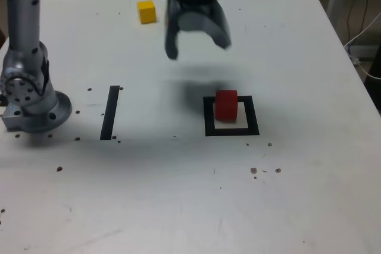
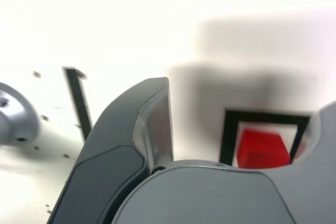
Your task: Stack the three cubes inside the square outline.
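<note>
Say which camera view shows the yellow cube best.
The exterior view: the yellow cube appears there in full, on the white table to the exterior view's left of the gripper. The wrist view does not show that cube at all.

Two Cubes, One Outline, One Strip

The exterior view shows one square outline (image 1: pixel 253 117) and two cubes: one red cube (image 1: pixel 226 105) standing in the outline, one yellow cube (image 1: pixel 146 12) well apart from it, up and to the left. One black strip (image 1: pixel 110 113) lies left of the outline. Farther left stands one round base (image 1: pixel 40 117); above the outline hangs one gripper (image 1: pixel 197 47). One white table (image 1: pixel 161 188) surrounds the outline.
</note>
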Motion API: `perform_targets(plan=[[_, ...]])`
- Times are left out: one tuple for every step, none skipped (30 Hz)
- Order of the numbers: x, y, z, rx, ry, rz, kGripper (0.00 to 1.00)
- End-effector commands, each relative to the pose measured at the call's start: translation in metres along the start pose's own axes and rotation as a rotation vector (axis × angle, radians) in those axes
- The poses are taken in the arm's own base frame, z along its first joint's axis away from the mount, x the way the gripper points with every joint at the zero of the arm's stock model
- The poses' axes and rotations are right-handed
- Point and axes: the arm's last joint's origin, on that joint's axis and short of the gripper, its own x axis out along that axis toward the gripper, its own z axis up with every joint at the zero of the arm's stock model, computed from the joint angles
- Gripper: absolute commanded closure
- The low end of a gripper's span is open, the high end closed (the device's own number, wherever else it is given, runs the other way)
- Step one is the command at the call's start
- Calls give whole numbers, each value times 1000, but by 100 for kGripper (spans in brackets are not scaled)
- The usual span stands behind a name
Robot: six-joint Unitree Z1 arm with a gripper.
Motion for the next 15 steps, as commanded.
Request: perform_targets(plan=[[-1,18,-9,-31,11,-3,0],[0,29,-14,-46,17,-8,1],[1,41,-18,-60,24,-15,1],[2,53,-23,-75,30,-22,1],[5,69,-29,-93,38,-33,1],[7,81,-33,-106,42,-40,1],[9,92,-38,-119,45,-47,1],[11,104,-42,-132,48,-53,1],[13,116,-46,-143,49,-59,0],[15,127,-50,-152,50,-64,0],[17,138,-53,-161,51,-69,0],[20,149,-56,-168,52,-74,0],[22,159,-60,-176,52,-79,0],[24,169,-63,-183,53,-84,0],[26,179,-67,-191,55,-89,0]])
